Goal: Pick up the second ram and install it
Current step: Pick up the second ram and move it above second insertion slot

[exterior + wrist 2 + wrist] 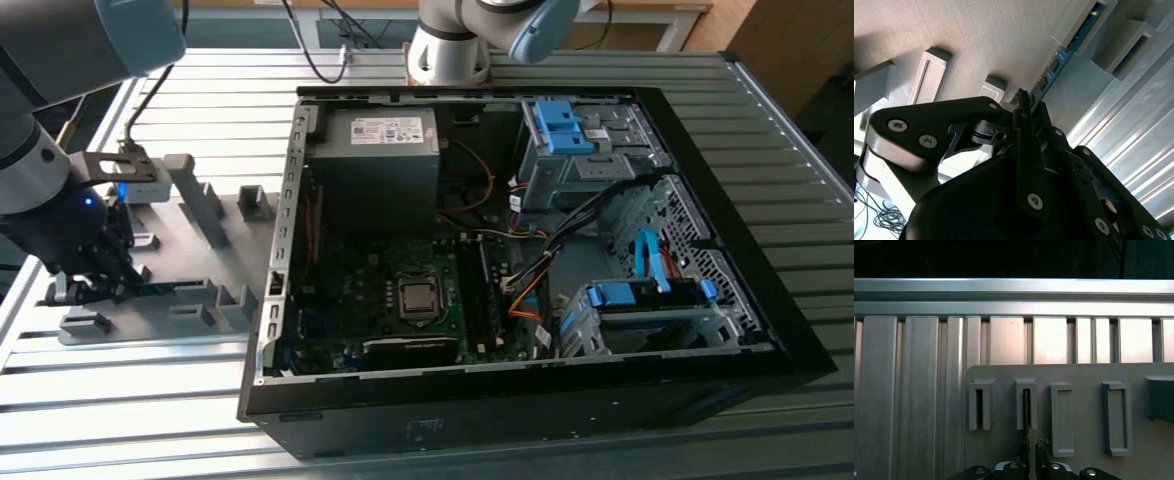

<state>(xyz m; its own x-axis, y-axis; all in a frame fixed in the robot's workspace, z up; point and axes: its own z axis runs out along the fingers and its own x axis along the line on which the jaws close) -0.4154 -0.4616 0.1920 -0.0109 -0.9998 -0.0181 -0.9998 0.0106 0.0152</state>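
Observation:
The second ram (1069, 50) is a thin blue board with dark chips. It lies on edge in a slot of a grey holder block (1026, 390) and appears edge-on as a thin line (1026, 410) in the first wrist view. My gripper (1032, 455) is low over the grey holder plate (200, 250) at the exterior view's left. Its two fingers stand close together, one on each side of the near end of the stick. In the second wrist view my gripper (1031, 107) is shut on the ram. The ram (167, 288) still rests in its holder between my gripper's fingers.
An open computer case (534, 250) lies on the slatted metal table (134, 400), to the exterior view's right of the holder plate, with its motherboard (400, 300), cables and blue drive brackets exposed. Several other grey holder blocks (1116, 415) stand on the plate. A second arm's base (447, 50) stands behind the case.

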